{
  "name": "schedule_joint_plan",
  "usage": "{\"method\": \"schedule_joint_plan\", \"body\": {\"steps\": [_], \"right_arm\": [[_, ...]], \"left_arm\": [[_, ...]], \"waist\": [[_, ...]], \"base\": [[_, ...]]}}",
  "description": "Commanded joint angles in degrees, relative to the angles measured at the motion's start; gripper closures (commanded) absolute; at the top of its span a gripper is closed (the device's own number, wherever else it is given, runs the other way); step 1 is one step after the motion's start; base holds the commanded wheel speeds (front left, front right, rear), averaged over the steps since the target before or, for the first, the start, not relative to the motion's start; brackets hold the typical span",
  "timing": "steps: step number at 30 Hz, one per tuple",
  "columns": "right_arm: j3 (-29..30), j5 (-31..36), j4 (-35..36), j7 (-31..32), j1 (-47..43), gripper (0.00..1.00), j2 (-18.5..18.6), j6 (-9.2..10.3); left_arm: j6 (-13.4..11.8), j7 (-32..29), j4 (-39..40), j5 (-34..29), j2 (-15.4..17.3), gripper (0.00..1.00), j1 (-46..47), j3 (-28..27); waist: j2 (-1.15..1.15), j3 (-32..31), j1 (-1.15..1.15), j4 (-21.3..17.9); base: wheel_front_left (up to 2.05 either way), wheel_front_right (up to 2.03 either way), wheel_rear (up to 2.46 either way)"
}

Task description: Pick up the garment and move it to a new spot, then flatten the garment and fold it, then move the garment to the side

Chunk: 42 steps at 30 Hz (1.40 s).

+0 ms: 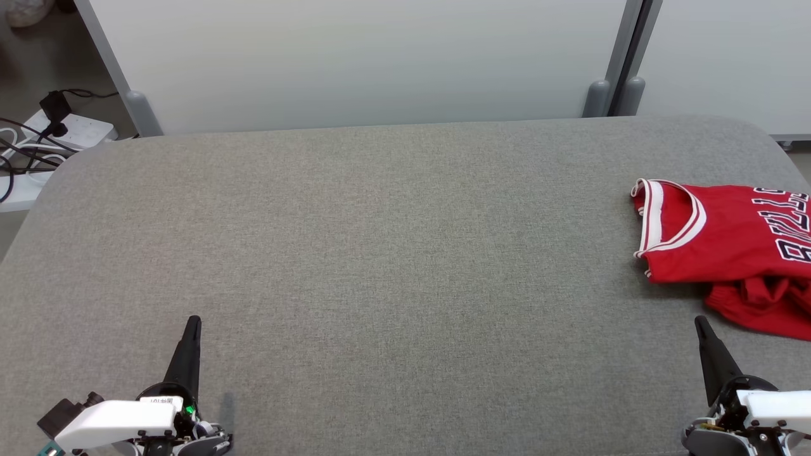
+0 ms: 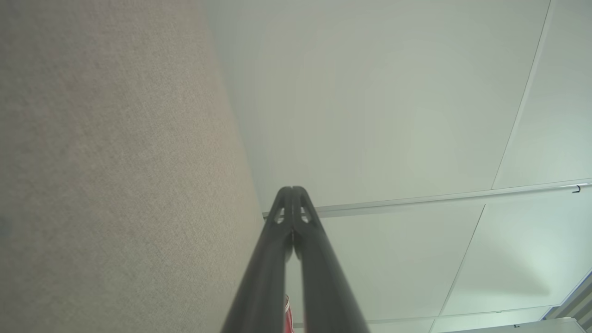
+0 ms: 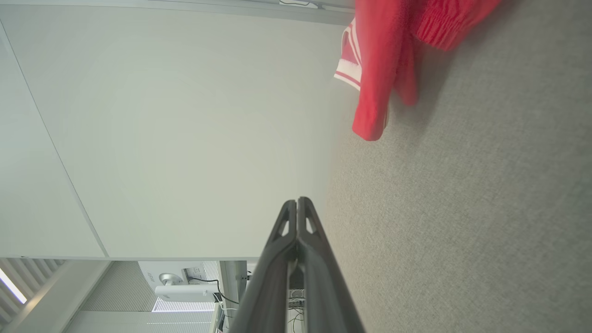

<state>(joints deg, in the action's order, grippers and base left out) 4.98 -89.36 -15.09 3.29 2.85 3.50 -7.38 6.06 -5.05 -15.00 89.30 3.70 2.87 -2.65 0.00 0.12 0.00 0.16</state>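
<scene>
The garment [image 1: 728, 247] is a red jersey with white trim and dark lettering, lying folded at the right edge of the grey table [image 1: 380, 253], partly cut off by the picture's edge. The right wrist view catches the garment [image 3: 384, 60] at the top. My right gripper [image 1: 701, 322] is shut and empty, a short way in front of the garment, apart from it; its tips [image 3: 297, 201] press together. My left gripper [image 1: 193, 320] sits shut and empty at the lower left, far from the garment, its tips [image 2: 292, 189] together.
White partition panels [image 1: 367, 57] stand behind the table's far edge. A power strip with cables [image 1: 57, 126] lies on the floor at the far left. The table's wide grey surface stretches between both grippers.
</scene>
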Motion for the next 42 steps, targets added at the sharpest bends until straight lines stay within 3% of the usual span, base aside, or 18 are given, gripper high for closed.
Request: {"method": "schedule_joint_plan", "body": {"steps": [1,6,42], "right_arm": [[-0.93,-1.69,1.46,0.8,2.74,1.0,0.87,-0.11],[-0.51,-4.51,1.19,1.55,3.15,1.0,0.86,-0.11],[0.24,-3.88,1.14,2.16,3.21,1.0,0.32,-0.11]], "left_arm": [[0.81,-0.34,1.2,1.24,0.22,1.0,3.09,-2.33],[1.43,-1.04,0.95,3.27,-0.44,1.0,3.28,-3.38],[1.43,-1.23,0.95,3.08,-0.6,1.0,3.3,-3.61]], "waist": [[0.0,0.01,0.0,-0.03],[0.0,0.06,0.0,-0.16],[0.0,0.06,0.0,-0.16]], "base": [[0.0,0.0,0.0],[0.0,0.0,0.0],[0.0,0.0,0.0]]}}
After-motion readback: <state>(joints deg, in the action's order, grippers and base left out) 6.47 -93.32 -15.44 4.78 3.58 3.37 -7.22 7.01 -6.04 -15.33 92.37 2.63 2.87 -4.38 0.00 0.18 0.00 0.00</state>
